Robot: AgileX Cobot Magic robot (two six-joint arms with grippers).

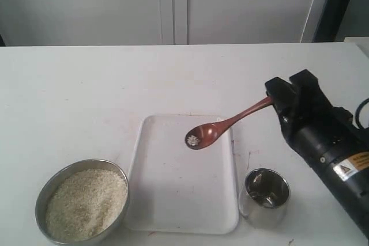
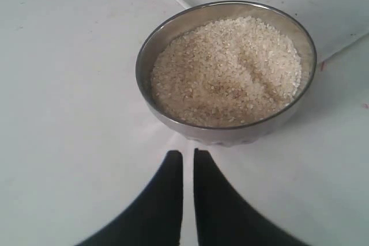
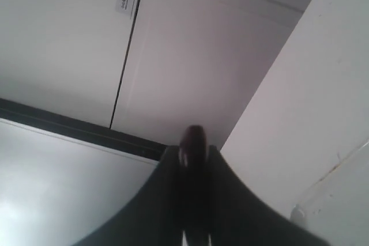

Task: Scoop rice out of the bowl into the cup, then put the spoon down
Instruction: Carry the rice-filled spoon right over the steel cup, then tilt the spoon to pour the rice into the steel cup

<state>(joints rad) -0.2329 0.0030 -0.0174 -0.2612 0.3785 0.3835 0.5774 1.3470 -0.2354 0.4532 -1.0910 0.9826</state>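
right gripper clamps the slim wooden spoon (a little pale rice in its oval end); left gripper is partly open, empty.

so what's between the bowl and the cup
The white tray lies flat between the bowl and the cup, as the exterior view shows. The spoon appears over the tray's far end.
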